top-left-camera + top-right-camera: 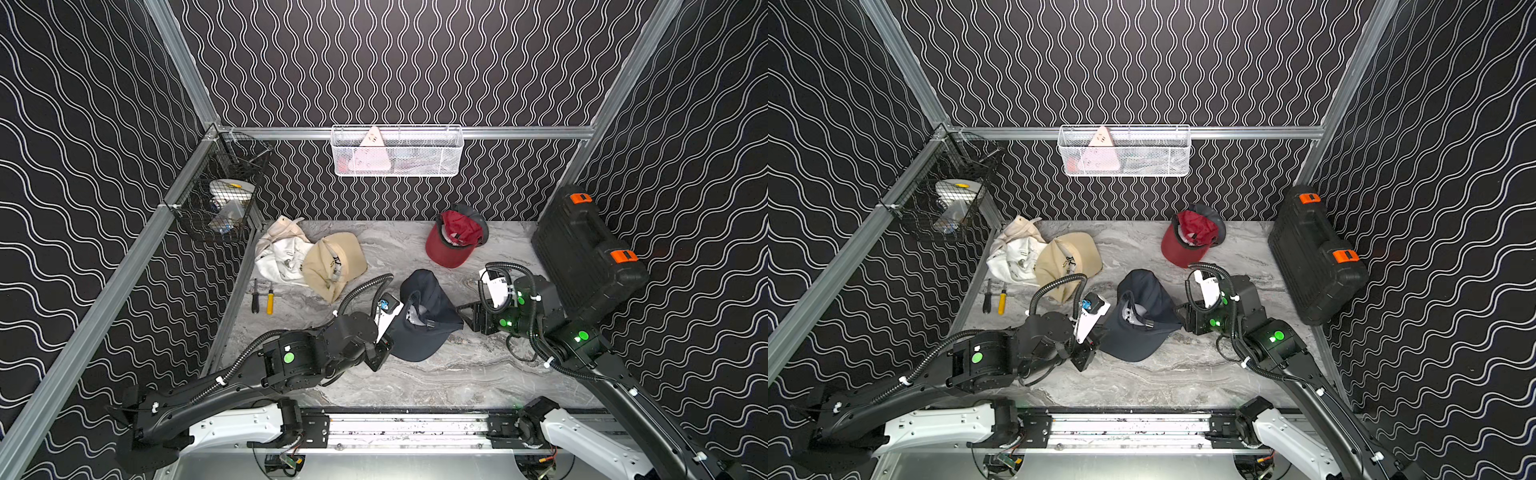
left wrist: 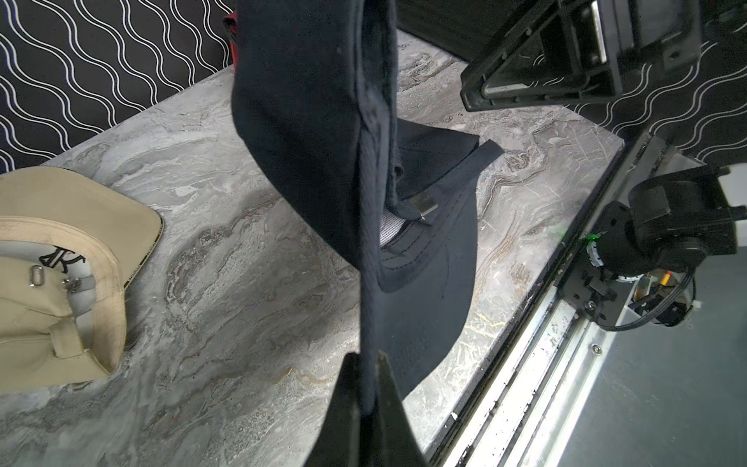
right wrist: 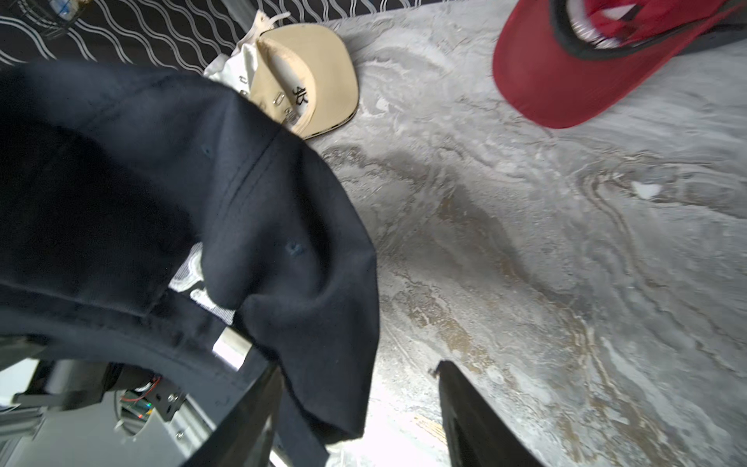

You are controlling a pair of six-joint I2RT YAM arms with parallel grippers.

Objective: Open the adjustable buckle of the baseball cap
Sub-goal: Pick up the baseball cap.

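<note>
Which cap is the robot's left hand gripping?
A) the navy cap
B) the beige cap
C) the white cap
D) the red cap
A: in the left wrist view the left hand is pinched shut on a fold of the navy cap.

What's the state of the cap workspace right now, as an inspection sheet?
Surface: grey marbled tabletop.
Job's things: navy cap, held up off the table; metal buckle on its strap, open or closed unclear.
Clutter: beige cap, white cap, red cap, two screwdrivers.
Hands: left hand shut on navy cap's edge; right hand open near the buckle.
Cables: corrugated conduit loops at each wrist.
Surroundings: white wire basket on back rail, black mesh basket, black case with orange latches.
</note>
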